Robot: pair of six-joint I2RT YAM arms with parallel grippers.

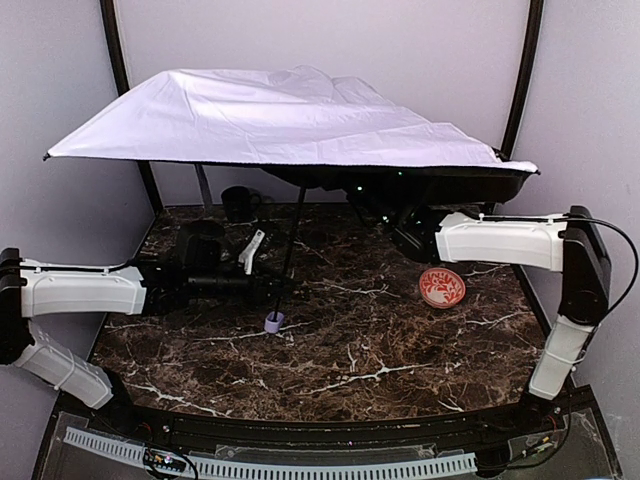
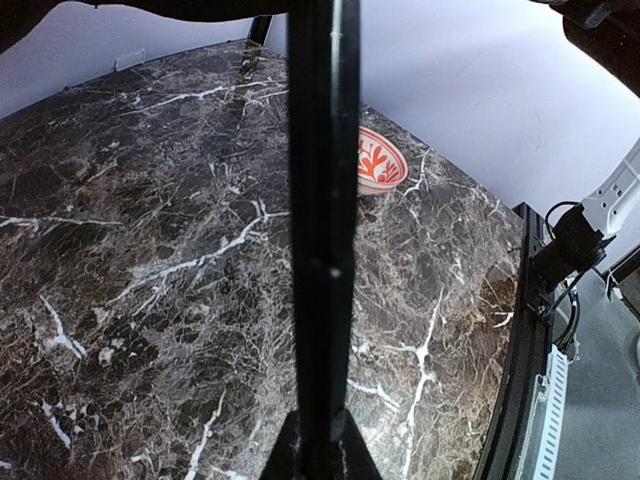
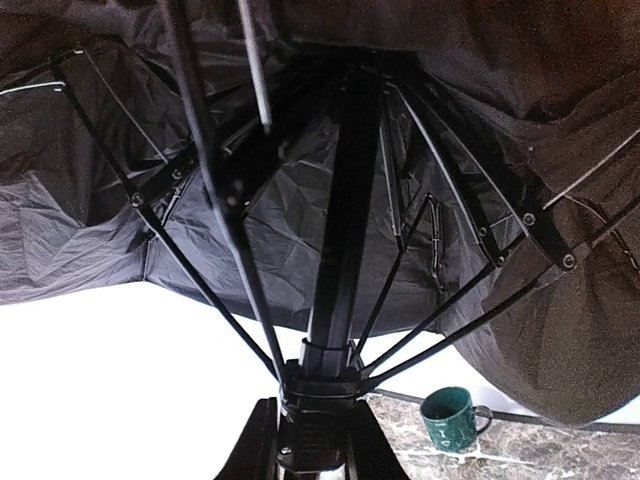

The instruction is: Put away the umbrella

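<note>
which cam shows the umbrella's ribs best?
Right wrist. It looks up inside the umbrella, with the ribs fanning out from the runner against the black lining. Top external shows only the pale outer fabric and the shaft; the ribs are hidden. Left wrist shows only the shaft, close up.

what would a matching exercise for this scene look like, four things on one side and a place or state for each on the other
Things:
1. umbrella
2. bowl
3. mug
4. left gripper

Places or states:
a. closed on the black shaft
b. open, spread above the table
c. red-patterned, on the table's right side
d. dark green, at the back left of the table

Pairs: 1-b, 2-c, 3-d, 4-a
</note>
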